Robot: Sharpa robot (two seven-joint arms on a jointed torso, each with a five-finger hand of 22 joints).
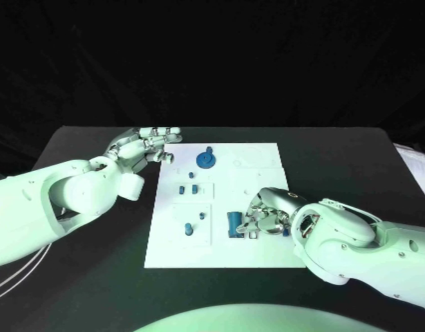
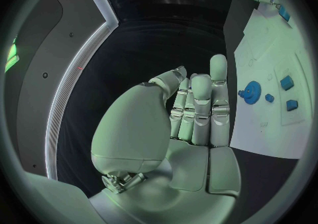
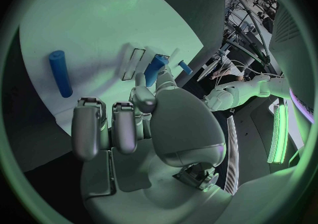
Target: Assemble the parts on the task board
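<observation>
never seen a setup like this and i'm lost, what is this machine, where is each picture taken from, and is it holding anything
This is a two-armed robot at a black table. Each white arm ends in a silver many-fingered hand. One picture looks down from a camera on the robot's head; the two round ones come from fisheye cameras at its wrists, behind each hand.

On the table lies a white rectangular task board carrying small blue parts: a round blue gear-like piece, several little blue blocks, and a blue cylinder lying on its side.

The left hand is beside the board's far corner, fingers straight, holding nothing. The right hand is over the board's near edge and has its fingers curled beside a small blue peg, holding nothing.
</observation>
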